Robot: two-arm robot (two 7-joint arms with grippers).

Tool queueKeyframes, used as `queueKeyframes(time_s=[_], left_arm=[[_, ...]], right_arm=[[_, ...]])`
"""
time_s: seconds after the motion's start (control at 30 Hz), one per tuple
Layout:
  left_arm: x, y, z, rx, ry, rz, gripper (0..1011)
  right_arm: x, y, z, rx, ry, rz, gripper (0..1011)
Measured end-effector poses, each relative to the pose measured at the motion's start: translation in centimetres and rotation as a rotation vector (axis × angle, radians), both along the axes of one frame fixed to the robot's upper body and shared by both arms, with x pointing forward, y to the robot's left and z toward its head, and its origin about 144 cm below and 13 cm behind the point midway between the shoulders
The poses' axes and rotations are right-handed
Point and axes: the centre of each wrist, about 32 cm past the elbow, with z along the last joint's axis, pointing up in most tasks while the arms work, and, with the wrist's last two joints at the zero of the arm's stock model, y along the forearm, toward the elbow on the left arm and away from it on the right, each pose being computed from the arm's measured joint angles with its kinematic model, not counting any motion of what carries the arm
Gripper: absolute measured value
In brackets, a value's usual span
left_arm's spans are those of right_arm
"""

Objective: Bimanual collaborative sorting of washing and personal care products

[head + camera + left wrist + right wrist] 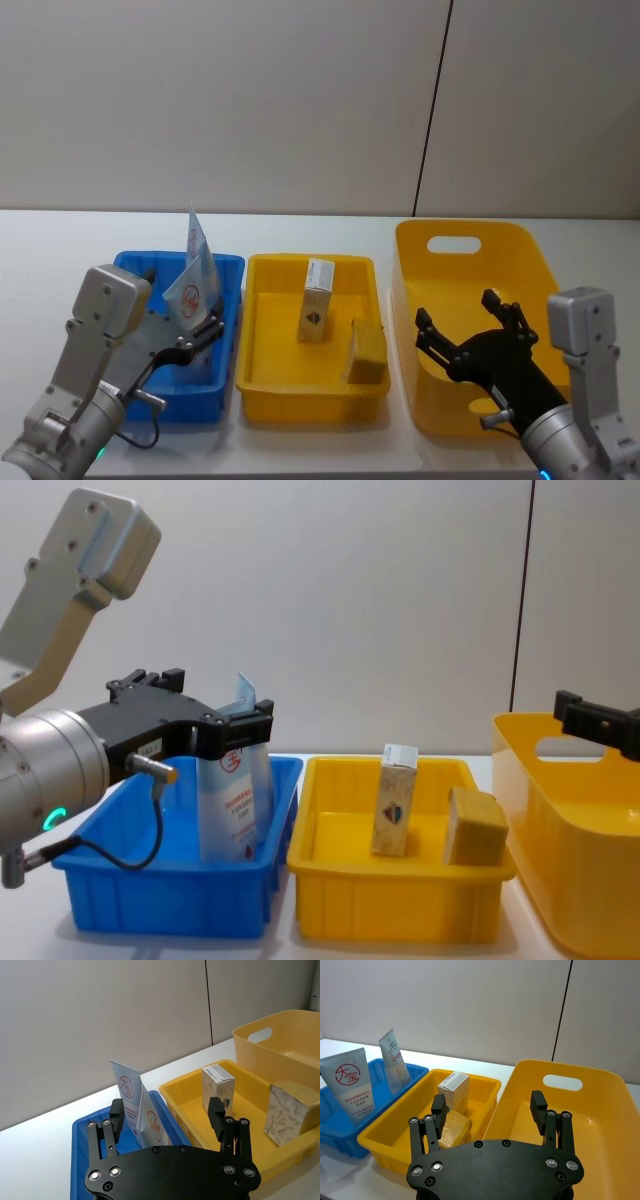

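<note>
Two pale-blue-and-white tubes (194, 268) with red round logos stand upright in the blue bin (228, 264); they also show in the chest view (232, 802). My left gripper (207, 318) hovers open just in front of them, its fingers (117, 1114) spread wide with the tubes beyond the gap. A tall beige carton (317, 300) stands in the middle yellow tray (262, 330), and a tan block (368, 350) sits at that tray's front right corner. My right gripper (456, 308) hangs open over the big yellow bin (455, 232), holding nothing.
The three containers stand side by side on a white table (60, 250), with a grey wall behind. The big yellow bin has tall walls and a handle slot (562, 1082). A cable (120, 860) from the left arm droops over the blue bin's front.
</note>
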Motion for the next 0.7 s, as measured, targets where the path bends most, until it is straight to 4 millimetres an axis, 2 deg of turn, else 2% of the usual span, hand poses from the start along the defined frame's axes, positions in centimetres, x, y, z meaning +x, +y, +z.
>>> queueKeyframes(time_s=[0.7], left_arm=[[0.0, 0.0, 0.0, 0.0, 0.0, 0.0, 1001]], right_arm=[[0.23, 0.05, 0.22, -0.003, 0.005, 0.007, 1002]])
